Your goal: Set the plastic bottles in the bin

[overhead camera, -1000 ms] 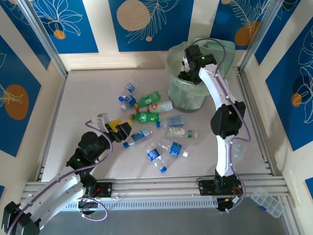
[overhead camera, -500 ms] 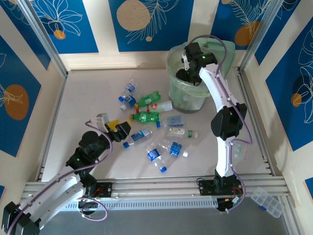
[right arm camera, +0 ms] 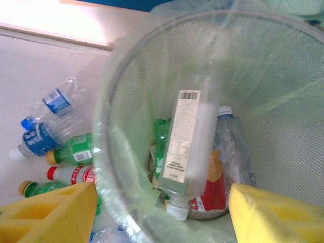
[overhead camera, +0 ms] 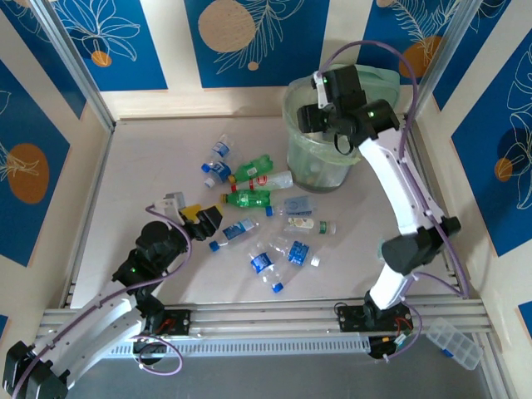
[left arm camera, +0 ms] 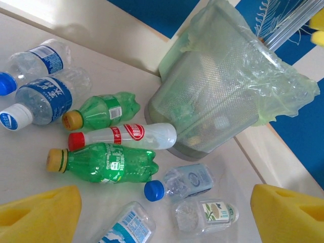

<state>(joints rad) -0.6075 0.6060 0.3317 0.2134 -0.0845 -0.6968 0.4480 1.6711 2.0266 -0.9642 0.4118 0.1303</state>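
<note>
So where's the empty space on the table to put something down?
The table is bare at the far left, between the left rail and the plastic bottles. Also bare: the near right, between the bottles and the right arm. The middle, from the left gripper to the bin, is crowded.

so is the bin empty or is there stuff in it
Not empty: the bin holds a clear labelled bottle, cap down, with a green bottle and another clear bottle beside it.
</note>
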